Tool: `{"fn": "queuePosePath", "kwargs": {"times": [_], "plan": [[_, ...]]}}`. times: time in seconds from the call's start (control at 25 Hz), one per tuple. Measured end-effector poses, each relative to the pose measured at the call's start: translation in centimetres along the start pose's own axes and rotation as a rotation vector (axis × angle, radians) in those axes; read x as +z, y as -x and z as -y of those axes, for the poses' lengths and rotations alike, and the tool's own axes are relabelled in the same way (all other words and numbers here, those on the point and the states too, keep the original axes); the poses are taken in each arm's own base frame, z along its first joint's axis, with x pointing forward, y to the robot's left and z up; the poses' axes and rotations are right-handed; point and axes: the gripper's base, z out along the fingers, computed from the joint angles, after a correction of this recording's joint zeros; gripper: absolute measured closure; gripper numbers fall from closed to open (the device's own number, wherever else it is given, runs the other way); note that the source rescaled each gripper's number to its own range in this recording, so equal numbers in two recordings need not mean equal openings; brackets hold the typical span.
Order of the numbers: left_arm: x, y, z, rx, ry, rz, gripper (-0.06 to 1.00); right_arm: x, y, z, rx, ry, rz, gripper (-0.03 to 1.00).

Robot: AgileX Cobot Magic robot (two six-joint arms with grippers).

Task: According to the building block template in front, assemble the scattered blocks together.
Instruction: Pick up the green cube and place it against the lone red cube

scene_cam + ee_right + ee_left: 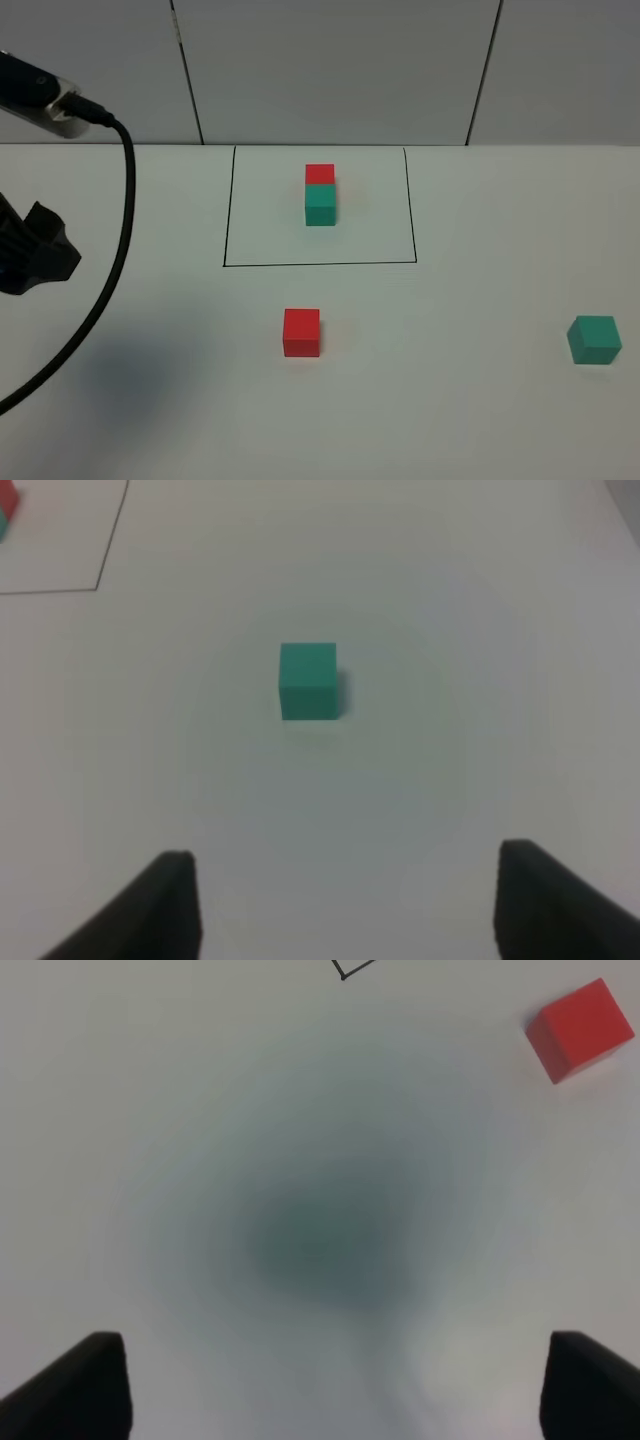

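Note:
The template, a red cube (pixel 320 173) joined to a teal cube (pixel 320 204), stands inside a thin black rectangle (pixel 320 264) at the back middle. The loose red block (pixel 301 332) lies in front of the rectangle; it also shows in the left wrist view (pixel 581 1028). The loose teal block (pixel 594 339) lies at the right; it is centred ahead of the fingers in the right wrist view (pixel 308 681). My left gripper (pixel 325 1390) is open and empty above bare table. My right gripper (pixel 345 905) is open and empty, short of the teal block.
The left arm (pixel 30 250) and its black cable (pixel 115 240) hang over the table's left side. A corner of the black rectangle shows in the left wrist view (pixel 345 972) and in the right wrist view (pixel 100 580). A panelled wall (pixel 330 70) stands behind the table.

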Motion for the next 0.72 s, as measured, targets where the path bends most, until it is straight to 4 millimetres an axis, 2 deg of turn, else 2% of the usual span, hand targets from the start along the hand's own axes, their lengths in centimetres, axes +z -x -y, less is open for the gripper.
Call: {"fn": "queuePosePath", "kwargs": {"times": [0.12, 0.44, 0.72], "plan": [[-0.4, -1.7, 0.4, -0.009, 0.004, 0.016, 0.10, 0.0, 0.0, 0.0, 0.000, 0.000, 0.000, 0.38], [-3.2, -6.4, 1.1, -0.063, 0.073, 0.117, 0.10, 0.0, 0.0, 0.0, 0.000, 0.000, 0.000, 0.38], [-4.5, -9.6, 1.7, -0.106, 0.092, 0.185, 0.10, 0.0, 0.0, 0.0, 0.000, 0.000, 0.000, 0.38]]}}
